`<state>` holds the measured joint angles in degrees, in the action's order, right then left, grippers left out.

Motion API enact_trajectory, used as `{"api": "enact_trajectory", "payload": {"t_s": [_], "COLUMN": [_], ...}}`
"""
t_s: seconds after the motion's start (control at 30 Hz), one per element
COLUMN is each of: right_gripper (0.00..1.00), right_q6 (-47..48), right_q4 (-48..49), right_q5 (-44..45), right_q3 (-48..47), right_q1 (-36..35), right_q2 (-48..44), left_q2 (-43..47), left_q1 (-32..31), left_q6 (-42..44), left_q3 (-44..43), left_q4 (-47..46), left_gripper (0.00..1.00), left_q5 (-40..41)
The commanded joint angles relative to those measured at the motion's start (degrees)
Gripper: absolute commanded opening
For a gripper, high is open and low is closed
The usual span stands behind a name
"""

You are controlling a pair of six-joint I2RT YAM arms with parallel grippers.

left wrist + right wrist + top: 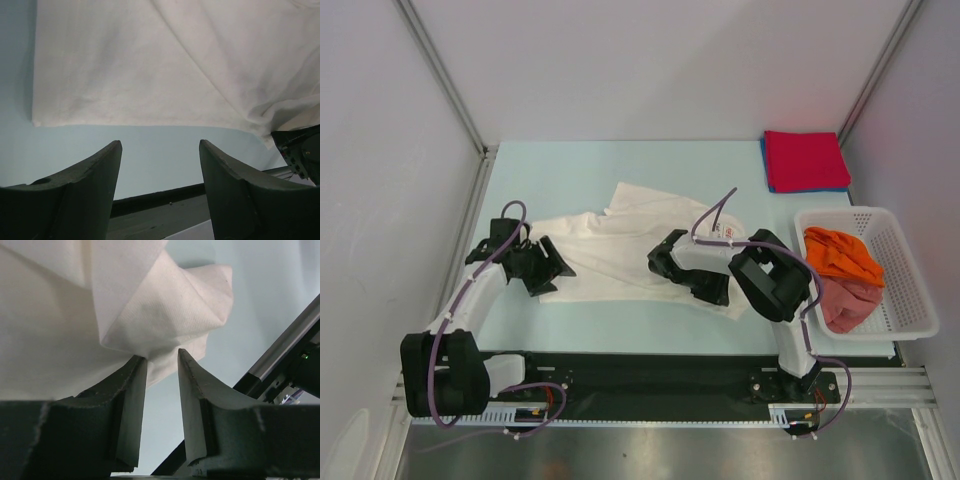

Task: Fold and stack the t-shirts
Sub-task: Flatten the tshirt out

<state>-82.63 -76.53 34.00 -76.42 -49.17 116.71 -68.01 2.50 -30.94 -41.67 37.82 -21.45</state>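
White t-shirt, top view: your soft, creased white t-shirt [620,250] lies spread and rumpled mid-way across the smooth pale blue table [580,170].
Stack, top view: a flat, square-folded red t-shirt [805,160] sits on a blue t-shirt [764,168] at the far right corner.
Basket, top view: the white plastic lattice basket [910,262] holds a bunched orange t-shirt [840,255] and a pinkish-red t-shirt [845,300].
Grippers, top view: your black left gripper [563,268] is at the shirt's left edge; the right gripper [712,290] is over its near right part.
Left wrist: the left gripper [160,150] has its curved dark jaws wide apart, nothing between; the white t-shirt [150,65] has a straight hem just beyond, over bare table [75,155].
Right wrist: the right gripper [162,357] has its jaws narrowly apart, with a pointed fold of the white t-shirt [75,315] touching the tips; a metal rail [280,350] is at right.
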Motion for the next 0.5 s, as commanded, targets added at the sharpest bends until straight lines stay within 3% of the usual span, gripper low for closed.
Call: {"api": "enact_trajectory", "payload": {"t_s": [0.0,0.17,0.47], "right_gripper": [0.36,0.33,0.13], "right_q6": [-1.7,-0.2,2.8], "right_q4": [-5.3,-4.0,-2.9], "right_q5": [1.3,3.6,7.9], "right_q3": [0.8,1.5,0.9], "right_q1": [-0.1,-0.3,-2.4], "right_q2": [-1.1,-1.0,-0.1], "left_q2": [0.7,0.5,0.6], "left_q1": [0.7,0.7,0.8], "left_q6": [1.4,1.5,1.5], "left_q3": [0.2,0.2,0.3], "left_q4": [-1.2,-1.3,-1.2], "left_gripper": [0.69,0.69,0.69], "left_q5": [-1.3,-1.4,-1.1]}}
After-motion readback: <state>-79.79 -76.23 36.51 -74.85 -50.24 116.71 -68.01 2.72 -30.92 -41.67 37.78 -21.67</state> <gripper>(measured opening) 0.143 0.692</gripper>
